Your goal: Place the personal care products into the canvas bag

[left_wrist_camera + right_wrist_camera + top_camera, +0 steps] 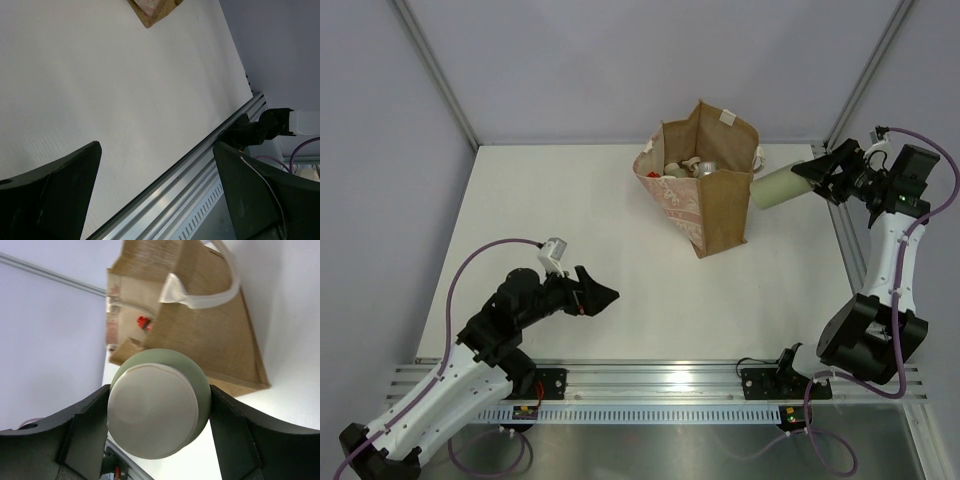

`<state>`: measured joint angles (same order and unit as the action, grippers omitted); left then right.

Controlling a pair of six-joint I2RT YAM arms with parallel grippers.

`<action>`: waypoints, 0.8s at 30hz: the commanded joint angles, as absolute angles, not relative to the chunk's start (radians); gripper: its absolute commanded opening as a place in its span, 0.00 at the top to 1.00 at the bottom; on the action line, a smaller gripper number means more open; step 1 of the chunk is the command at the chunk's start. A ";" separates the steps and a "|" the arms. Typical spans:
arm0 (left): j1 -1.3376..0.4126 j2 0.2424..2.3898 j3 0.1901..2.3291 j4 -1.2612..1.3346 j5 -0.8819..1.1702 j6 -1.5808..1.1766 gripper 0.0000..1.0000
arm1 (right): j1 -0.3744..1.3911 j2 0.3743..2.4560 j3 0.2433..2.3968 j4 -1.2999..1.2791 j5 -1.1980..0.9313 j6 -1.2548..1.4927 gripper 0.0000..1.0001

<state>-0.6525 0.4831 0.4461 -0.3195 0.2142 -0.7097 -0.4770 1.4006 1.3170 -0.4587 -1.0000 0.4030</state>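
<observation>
— Two grippers; how do they stand?
— Nearest, the left gripper (602,294) hangs over the white table (550,220), fingers spread wide, nothing between them. The right gripper (823,172) pinches a smooth, round cream bottle (778,187) lying sideways in the air, just beside the canvas bag (725,205).
— And that bag?
— Upright, farther back: coarse tan weave, pinkish patterned broad side, white webbing handles (205,301). Inside, a red cap (144,322) and pale rounded shapes (676,170), mostly hidden by the walls. I cannot count them.
</observation>
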 commanded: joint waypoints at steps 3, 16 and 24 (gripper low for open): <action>-0.649 0.506 0.459 -0.249 0.244 -0.696 0.01 | -0.471 1.327 1.454 -0.351 -1.164 0.583 1.00; -0.649 0.546 0.503 -0.273 0.238 -0.683 0.01 | -0.215 1.552 1.742 -0.156 -0.997 0.770 1.00; -0.649 0.523 0.523 -0.344 0.212 -0.666 0.01 | -0.026 1.840 2.084 -0.483 -0.746 0.309 1.00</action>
